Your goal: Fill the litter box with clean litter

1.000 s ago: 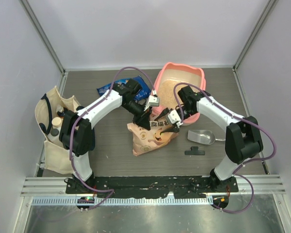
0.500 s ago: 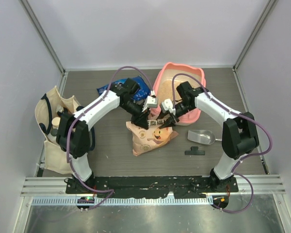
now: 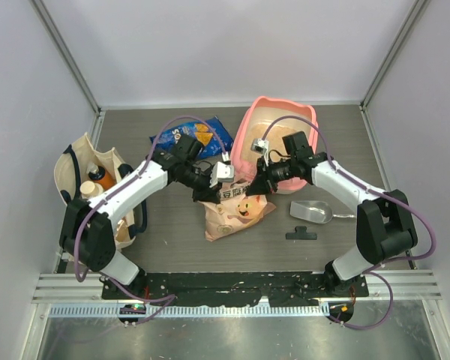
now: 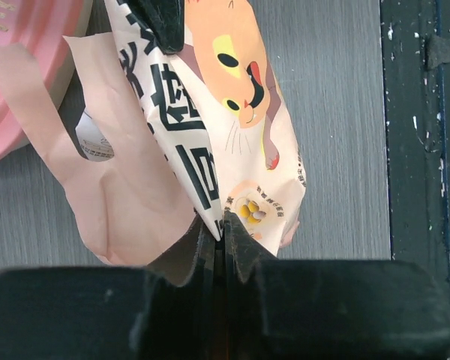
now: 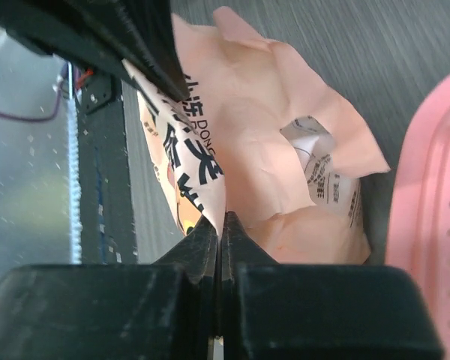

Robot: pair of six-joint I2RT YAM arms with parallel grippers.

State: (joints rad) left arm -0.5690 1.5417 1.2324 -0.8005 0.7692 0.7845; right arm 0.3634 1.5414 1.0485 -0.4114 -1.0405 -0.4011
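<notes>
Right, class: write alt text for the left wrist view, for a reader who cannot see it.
The black left gripper pinches the edge of a pinkish-beige litter bag printed with an orange cartoon cat, over a grey wood-grain table. A pink plastic litter box rim shows at top left.

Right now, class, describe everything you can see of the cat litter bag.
The litter bag is pinkish-beige, crinkled film printed with an orange cartoon cat and black characters. It lies on the grey table, crumpled top towards the pink litter box. The left gripper and right gripper each pinch its top edge.
</notes>
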